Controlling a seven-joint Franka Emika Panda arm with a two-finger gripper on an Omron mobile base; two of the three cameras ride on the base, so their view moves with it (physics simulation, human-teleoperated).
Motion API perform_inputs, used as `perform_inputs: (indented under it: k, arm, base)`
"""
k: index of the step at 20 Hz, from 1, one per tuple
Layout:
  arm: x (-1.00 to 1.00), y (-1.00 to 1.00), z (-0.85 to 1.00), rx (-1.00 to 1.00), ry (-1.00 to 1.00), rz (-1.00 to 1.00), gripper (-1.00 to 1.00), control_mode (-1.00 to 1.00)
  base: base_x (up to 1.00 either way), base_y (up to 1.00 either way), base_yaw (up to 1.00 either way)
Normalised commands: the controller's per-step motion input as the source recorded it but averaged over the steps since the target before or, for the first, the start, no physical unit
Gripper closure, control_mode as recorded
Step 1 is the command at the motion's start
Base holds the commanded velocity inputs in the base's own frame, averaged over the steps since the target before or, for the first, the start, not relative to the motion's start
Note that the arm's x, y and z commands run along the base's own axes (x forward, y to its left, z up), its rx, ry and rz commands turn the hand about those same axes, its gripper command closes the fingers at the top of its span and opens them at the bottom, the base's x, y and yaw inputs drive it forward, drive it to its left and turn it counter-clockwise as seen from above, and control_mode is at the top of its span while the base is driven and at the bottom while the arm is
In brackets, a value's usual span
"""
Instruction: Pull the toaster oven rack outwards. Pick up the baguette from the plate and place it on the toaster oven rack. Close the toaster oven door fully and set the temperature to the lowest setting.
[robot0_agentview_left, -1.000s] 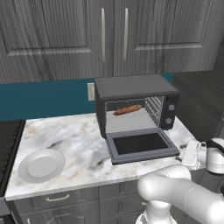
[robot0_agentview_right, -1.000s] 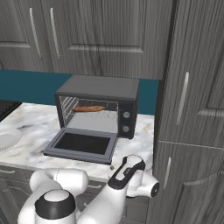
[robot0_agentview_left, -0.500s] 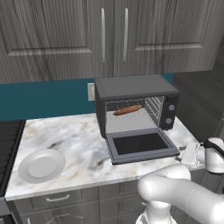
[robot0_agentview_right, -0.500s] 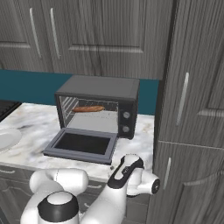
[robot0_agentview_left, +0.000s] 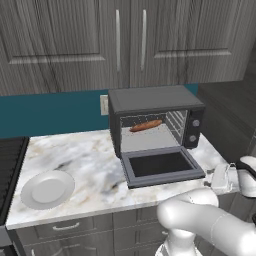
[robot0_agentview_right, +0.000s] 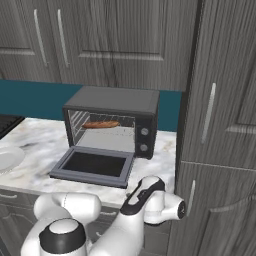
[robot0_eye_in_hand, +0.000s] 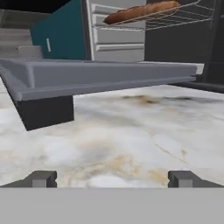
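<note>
Lowered further beside the toaster oven door (robot0_agentview_left: 163, 167), gripper (robot0_eye_in_hand: 112, 178) fully spread, holding nothing; baguette (robot0_agentview_left: 146, 125) on toaster oven rack (robot0_eye_in_hand: 151, 19); door dropped open; plate (robot0_agentview_left: 48, 189) bare.

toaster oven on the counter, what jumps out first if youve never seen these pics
The toaster oven stands at the back of the marble counter with its door dropped flat open, and the baguette lies on the rack inside. To the left, near the counter's front edge, sits a white plate with nothing on it. The gripper is low at the counter's front, jaws wide, facing the door's edge.
</note>
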Motion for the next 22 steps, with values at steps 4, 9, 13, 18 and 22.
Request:
perform_inputs:
  k: [4,9,13,18,22]
  arm:
    - [-0.82,0.01,-0.18,0.00,0.00,0.06,-1.00,-1.00]
    - [0.00,0.01,0.00,0.00,0.00,0.00,-1.00,-1.00]
    - [0.07,0.45,-0.08,0.00,0.00,0.00,-1.00,-1.00]
    - [0.12,0.44,-0.04,0.00,0.00,-0.01,-1.00,-1.00]
    - [0.00,0.00,0.00,0.00,0.00,0.00,-1.00,-1.00]
  base:
    - [0.00,0.00,0.00]
    - [0.00,0.00,0.00]
    - [0.00,0.00,0.00]
    - [0.00,0.00,0.00]
    - [0.00,0.00,0.00]
